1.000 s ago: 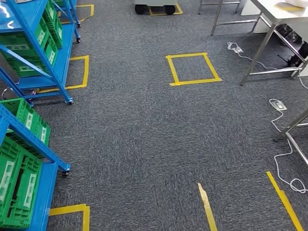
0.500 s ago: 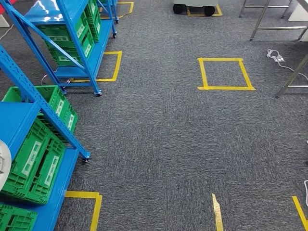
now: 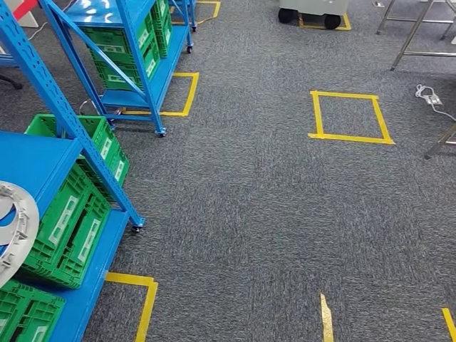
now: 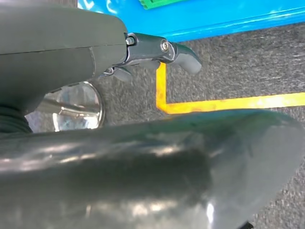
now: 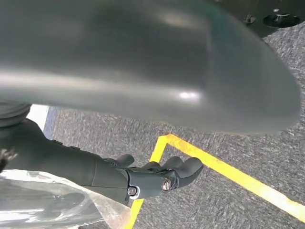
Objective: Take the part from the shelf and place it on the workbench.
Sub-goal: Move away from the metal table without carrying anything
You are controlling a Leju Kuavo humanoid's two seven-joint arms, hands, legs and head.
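Part: a flat silver metal ring (image 3: 15, 229) with small lugs along its inner edge, lying on the upper level of the near blue shelf (image 3: 38, 160), at the left edge of the head view.
Handling: it looks rigid, smooth and fairly heavy, so probably slippery; being flat, it likely wants a pinch across the band from the outer rim.
Left hand (image 4: 158, 52): hanging over the carpet beside yellow floor tape (image 4: 216, 102); fingers extended, holding nothing.
Right hand (image 5: 158, 177): hanging over the carpet; fingers loosely curled, nothing in them.
Nearby: green crates (image 3: 70, 221) below the part.
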